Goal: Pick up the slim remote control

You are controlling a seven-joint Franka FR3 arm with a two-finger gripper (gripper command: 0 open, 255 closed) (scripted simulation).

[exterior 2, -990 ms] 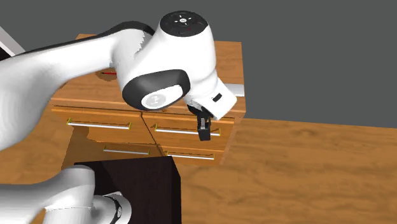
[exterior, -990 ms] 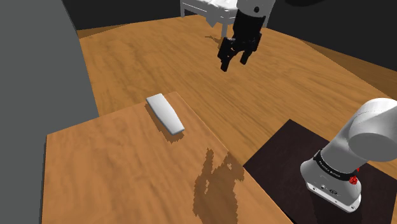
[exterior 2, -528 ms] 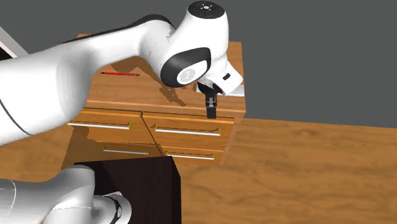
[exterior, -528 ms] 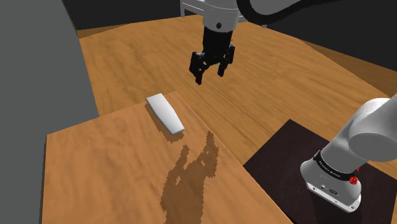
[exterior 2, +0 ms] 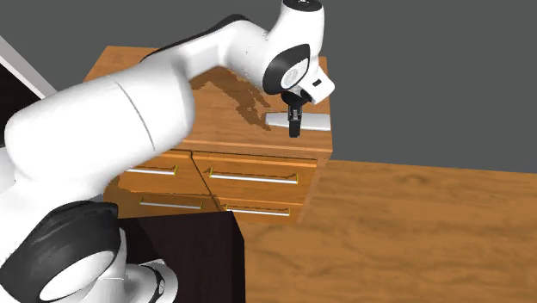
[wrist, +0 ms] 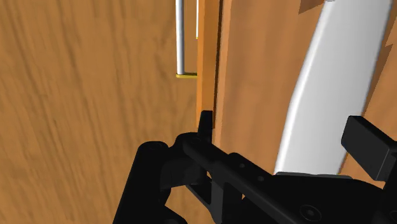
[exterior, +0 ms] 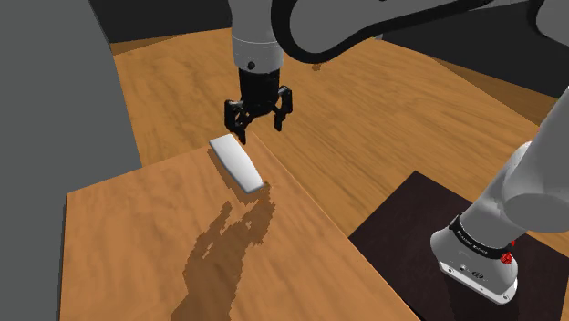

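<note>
The slim remote control [exterior: 237, 162], drawn plain white, is lying flat on the wooden dresser top [exterior: 155, 237]. It is sitting close to a corner, right by the edge that drops to the floor [exterior: 383, 119], with its length running roughly along that edge. The black gripper [exterior: 259, 125] is hanging over the remote's far end in the shoulder view, pointing straight down. Its two fingers [wrist: 205, 124] are standing apart and clasping nothing. Looking along the hand, I am seeing the remote lying between them but crowding one finger, while the other is sitting out past the dresser's edge, above a drawer handle [wrist: 181, 39]. To my eye the arm is lining up for the grasp. Doing that well is going to take sliding the hand inward over the top and a little along the remote toward its middle, so that both tips are coming down on wood either side of the narrow width. The thing is thin and low, so I am guessing the tips are needing to go nearly to the surface before closing. Otherwise they are risking skating over it or nudging it off the edge.
</note>
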